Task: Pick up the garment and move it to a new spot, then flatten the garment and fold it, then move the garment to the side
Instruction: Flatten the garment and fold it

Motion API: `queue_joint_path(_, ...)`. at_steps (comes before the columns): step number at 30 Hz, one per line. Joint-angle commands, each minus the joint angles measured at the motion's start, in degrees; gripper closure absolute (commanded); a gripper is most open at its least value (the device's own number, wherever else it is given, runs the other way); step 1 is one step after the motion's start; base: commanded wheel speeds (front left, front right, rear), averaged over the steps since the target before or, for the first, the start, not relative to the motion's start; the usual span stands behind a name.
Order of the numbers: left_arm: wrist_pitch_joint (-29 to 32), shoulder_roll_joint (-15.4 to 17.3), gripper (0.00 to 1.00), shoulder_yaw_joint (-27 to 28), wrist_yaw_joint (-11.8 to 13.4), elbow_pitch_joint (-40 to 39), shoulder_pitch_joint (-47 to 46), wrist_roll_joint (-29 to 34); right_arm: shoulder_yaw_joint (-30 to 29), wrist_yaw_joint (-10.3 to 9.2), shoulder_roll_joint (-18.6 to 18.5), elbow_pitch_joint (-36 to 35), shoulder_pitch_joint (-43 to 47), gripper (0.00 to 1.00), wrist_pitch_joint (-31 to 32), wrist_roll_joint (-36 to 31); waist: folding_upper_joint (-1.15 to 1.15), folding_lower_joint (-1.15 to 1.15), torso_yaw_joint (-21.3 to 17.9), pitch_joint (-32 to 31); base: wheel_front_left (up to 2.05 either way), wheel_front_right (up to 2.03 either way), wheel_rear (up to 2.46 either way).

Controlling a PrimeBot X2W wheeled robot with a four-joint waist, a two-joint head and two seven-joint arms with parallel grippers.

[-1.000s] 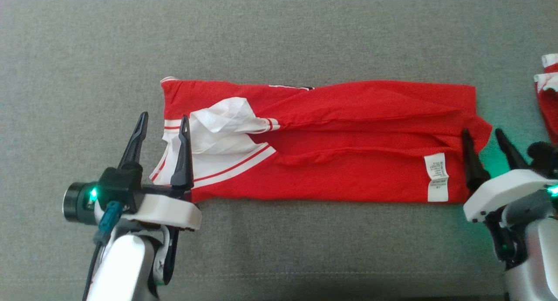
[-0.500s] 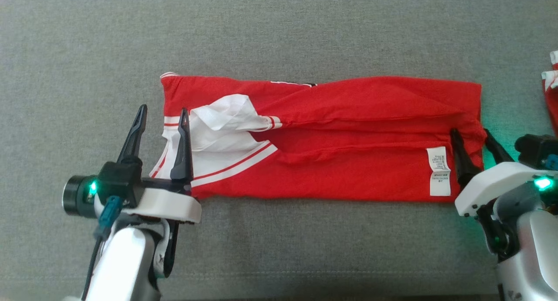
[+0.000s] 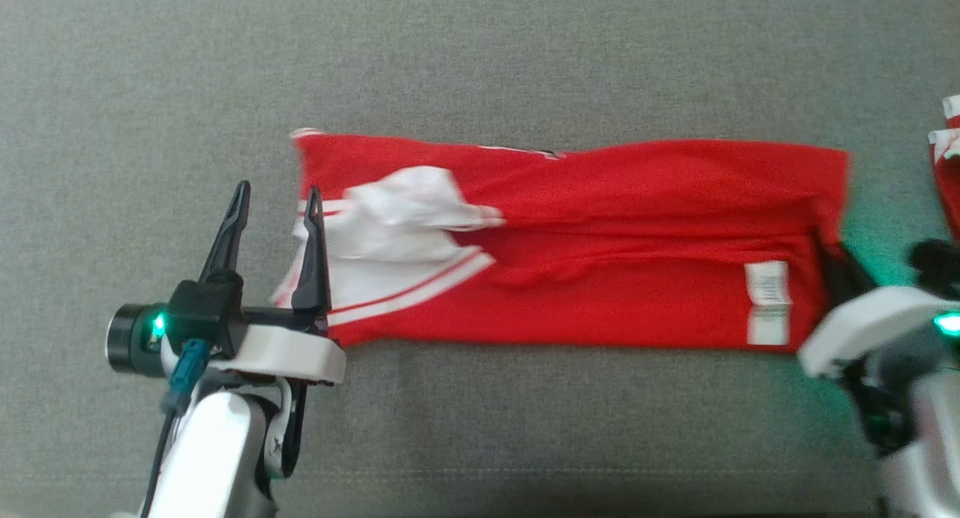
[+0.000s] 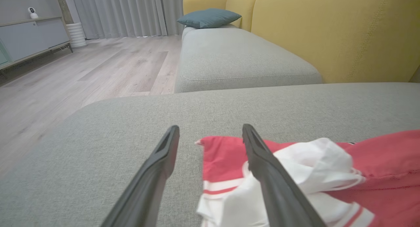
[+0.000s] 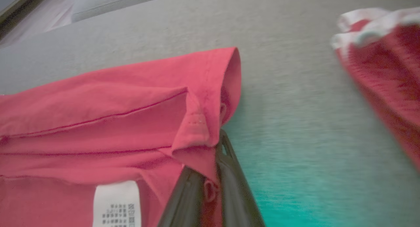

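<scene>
Centre of the head view: long folded red cotton garment with white striped trim [image 3: 600,241], flat on a grey woven sofa cushion [image 3: 480,53], stretched from nine o'clock to three o'clock. White collar part bunched at the nine o'clock end. White sewn-in care label [image 3: 766,300] near the three o'clock end, toward the lower edge.

At eight o'clock, left gripper [image 3: 278,190]: two dark fingers spread wide, pointing to twelve, clamped on nothing. Outer finger over bare cushion, inner finger over the striped end of the garment; touching the cloth or not, impossible to tell. Same spread in the left wrist view, left gripper [image 4: 210,128] agape, garment [image 4: 387,174] at four o'clock.

At the three o'clock end, right gripper [image 3: 840,267], blurred, fingers drawn together at the hem. In the right wrist view, right gripper [image 5: 220,145] pinched tight on a fold of the garment [image 5: 98,122], red hem sandwiched between the two dark fingers, care label [image 5: 116,204] at seven o'clock, green glow on the cushion at five.

Second red-and-white cloth [image 3: 946,173] at the three o'clock edge, apart from the garment; at two o'clock [image 5: 387,72] in the right wrist view.

Behind, in the left wrist view: mustard-yellow sofa back [image 4: 328,33] at one o'clock, teal pillow [image 4: 208,17] at twelve, pale wooden floor [image 4: 98,66] at ten.
</scene>
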Motion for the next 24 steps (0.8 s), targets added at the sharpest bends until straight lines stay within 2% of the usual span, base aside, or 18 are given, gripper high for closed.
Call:
queue_joint_path(1,-0.66,0.7,0.0,1.91,0.32,-1.64,-1.24,-0.49,-1.44,0.36,-3.01,-2.53,1.0,1.0,-0.77,0.31,0.0,0.0,-0.03,-0.46,0.0,0.0,0.0)
queue_joint_path(7,-0.84,0.79,0.0,2.11,0.57,-1.46,-0.62,-0.86,-5.26,0.36,-6.18,-5.26,2.13,1.0,0.03,1.01,0.0,0.0,-0.14,-2.05,0.0,0.0,0.0)
queue_joint_path(11,-0.91,0.89,0.0,2.28,0.79,-1.33,0.06,-1.15,-3.14,0.36,-5.57,-10.86,1.98,1.0,1.86,1.5,0.0,0.0,-0.33,-3.46,0.0,0.0,0.0)
queue_joint_path(15,-0.96,1.07,0.0,2.32,0.9,-1.27,0.71,-1.4,2.96,0.36,-2.74,-18.66,1.17,1.0,5.73,1.67,0.0,0.0,-0.52,-5.02,0.0,0.0,0.0)
queue_joint_path(16,-0.96,1.07,0.0,2.32,0.9,-1.27,0.71,-1.4,2.96,0.36,-2.74,-18.66,1.17,1.0,5.73,1.67,0.0,0.0,-0.52,-5.02,0.0,0.0,0.0)
queue_joint_path(19,-0.96,1.11,0.0,2.15,0.89,-1.17,1.12,-1.6,9.35,0.36,0.11,-21.97,-0.09,1.0,8.34,2.62,0.0,0.0,-0.42,-6.08,0.0,0.0,0.0)
queue_joint_path(21,-0.81,1.01,0.0,1.7,0.8,-1.05,1.24,-1.71,16.06,0.36,2.78,-21.77,-1.92,1.0,9.24,4.55,0.0,0.0,0.09,-6.87,0.0,0.0,0.0)
queue_joint_path(24,-0.68,0.91,0.0,1.19,0.64,-1.0,1.2,-1.78,21.59,0.36,4.95,-19.55,-3.95,1.0,8.23,6.69,0.0,0.0,0.83,-7.21,0.0,0.0,0.0)
